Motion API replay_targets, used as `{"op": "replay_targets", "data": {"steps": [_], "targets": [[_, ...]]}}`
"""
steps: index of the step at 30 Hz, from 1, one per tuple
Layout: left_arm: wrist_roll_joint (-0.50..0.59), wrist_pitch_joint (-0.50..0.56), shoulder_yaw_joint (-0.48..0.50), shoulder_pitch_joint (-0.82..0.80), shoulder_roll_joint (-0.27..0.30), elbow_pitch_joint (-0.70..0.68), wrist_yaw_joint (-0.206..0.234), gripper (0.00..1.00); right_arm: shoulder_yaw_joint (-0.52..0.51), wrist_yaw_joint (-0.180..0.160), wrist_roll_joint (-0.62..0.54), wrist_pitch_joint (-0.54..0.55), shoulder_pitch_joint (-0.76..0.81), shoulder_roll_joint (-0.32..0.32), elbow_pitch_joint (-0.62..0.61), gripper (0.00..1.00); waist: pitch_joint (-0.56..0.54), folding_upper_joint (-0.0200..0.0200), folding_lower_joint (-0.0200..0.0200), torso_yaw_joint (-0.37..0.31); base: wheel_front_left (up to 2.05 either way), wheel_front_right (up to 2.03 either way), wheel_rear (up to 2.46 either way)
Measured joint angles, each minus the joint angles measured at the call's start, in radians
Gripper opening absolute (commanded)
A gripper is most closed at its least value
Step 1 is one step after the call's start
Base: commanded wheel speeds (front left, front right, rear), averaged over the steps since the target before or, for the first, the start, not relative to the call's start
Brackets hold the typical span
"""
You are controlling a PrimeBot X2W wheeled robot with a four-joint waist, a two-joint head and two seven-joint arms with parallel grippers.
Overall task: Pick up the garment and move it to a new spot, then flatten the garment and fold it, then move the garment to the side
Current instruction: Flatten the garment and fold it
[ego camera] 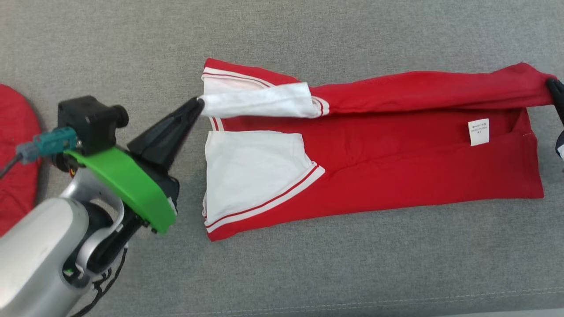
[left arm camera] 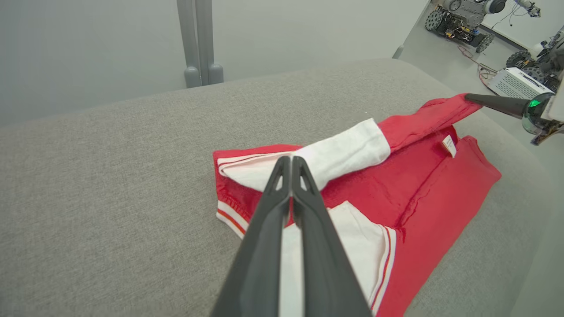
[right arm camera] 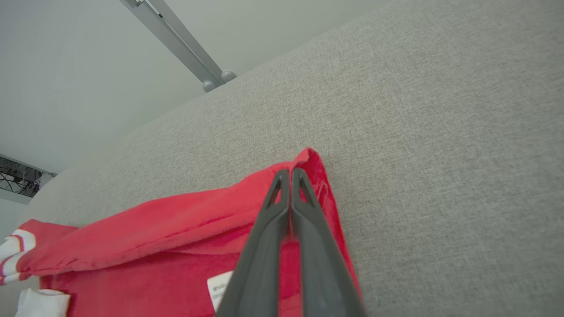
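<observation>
The garment point(ego camera: 396, 167), red with white sleeves and striped cuffs, lies stretched left to right on the grey cushion point(ego camera: 308, 273). Its far edge is lifted and folded toward me. My left gripper point(ego camera: 198, 105) is shut on the end of the upper white sleeve point(ego camera: 260, 100). In the left wrist view the closed fingertips point(left arm camera: 284, 165) pinch that sleeve point(left arm camera: 343, 149). At the right edge, my right gripper point(ego camera: 556, 90) is shut on the garment's red far corner. The right wrist view shows its gripper point(right arm camera: 291, 172) clamped on that raised corner point(right arm camera: 324, 189). A white label point(ego camera: 478, 131) faces up.
Another red cloth point(ego camera: 13, 149) lies at the cushion's left edge. A seam point(ego camera: 396, 301) runs along the cushion's near edge. Grey posts point(left arm camera: 198, 44) stand behind the cushion. Wheeled robots point(left arm camera: 462, 17) and a white box point(left arm camera: 515, 81) sit on the floor beyond.
</observation>
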Motion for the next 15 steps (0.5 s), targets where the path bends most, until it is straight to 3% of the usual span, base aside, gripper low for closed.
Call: {"op": "replay_targets", "data": {"steps": [7, 15], "targets": [[0.011, -0.035, -0.025, 0.127, 0.035, -0.059, 0.060, 0.00, -0.011, 0.000, -0.038, 0.018, 0.066, 0.015, 0.010, 0.00, -0.015, 0.0000, 0.0000, -0.007, 0.00, 0.00, 0.00], [0.018, -0.053, -0.076, 0.201, 0.017, -0.007, 0.076, 0.00, -0.002, 0.000, -0.063, 0.031, 0.069, 0.049, 0.046, 0.00, -0.004, 0.0000, 0.0000, -0.012, 0.00, 0.00, 0.00]]}}
